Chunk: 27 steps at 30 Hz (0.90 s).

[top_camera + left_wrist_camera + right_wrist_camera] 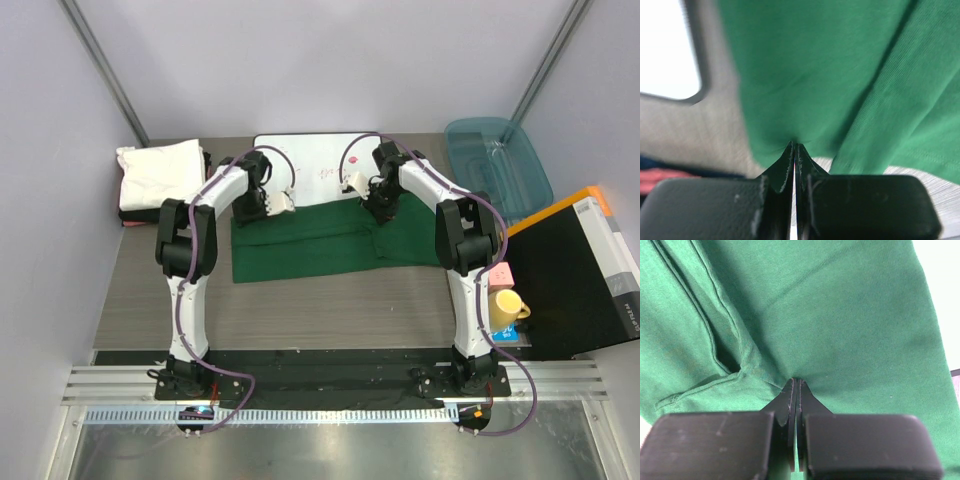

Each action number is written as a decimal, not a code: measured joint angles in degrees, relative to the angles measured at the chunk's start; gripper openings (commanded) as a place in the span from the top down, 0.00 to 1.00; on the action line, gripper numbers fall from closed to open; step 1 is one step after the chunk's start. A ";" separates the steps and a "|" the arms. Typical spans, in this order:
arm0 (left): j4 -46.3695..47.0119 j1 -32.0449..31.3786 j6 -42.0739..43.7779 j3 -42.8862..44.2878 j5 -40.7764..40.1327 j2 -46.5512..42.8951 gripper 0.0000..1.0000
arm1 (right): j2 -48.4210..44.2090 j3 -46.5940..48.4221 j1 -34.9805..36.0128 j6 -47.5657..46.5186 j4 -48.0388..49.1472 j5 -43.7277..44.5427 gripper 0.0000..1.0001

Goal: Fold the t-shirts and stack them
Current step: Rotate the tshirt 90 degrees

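A dark green t-shirt (330,240) lies spread across the middle of the table, partly folded. My left gripper (262,208) is at its far left edge and my right gripper (381,212) at its far edge right of centre. In the left wrist view the left gripper (795,146) is shut, with the green cloth (830,75) puckering into its tips. The right gripper (797,381) is shut the same way on green cloth (840,320) beside a sleeve seam (715,350). Folded white and black t-shirts (160,178) are stacked at the far left.
A flat white board with a dark rim (320,160) lies behind the green shirt. A translucent teal tub (497,165) stands at the far right. A black box with an orange edge (575,270), a yellow mug (507,305) and a pink item (500,277) sit along the right side.
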 measured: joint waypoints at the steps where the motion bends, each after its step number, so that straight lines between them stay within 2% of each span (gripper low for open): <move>1: -0.39 0.00 0.07 0.00 0.02 0.66 1.00 | 0.00 0.00 0.00 0.00 0.00 0.02 0.99; 10: -4.24 0.00 1.09 -0.17 0.70 2.03 1.00 | 0.00 -0.31 0.00 -0.02 0.15 0.37 0.99; 19: -11.80 0.00 3.41 -0.20 5.86 2.01 1.00 | 0.00 -0.31 0.00 -0.04 0.20 0.42 0.99; 27: -14.95 0.00 3.76 -0.98 9.09 0.44 1.00 | 0.00 -0.31 0.00 -0.31 0.20 0.44 0.99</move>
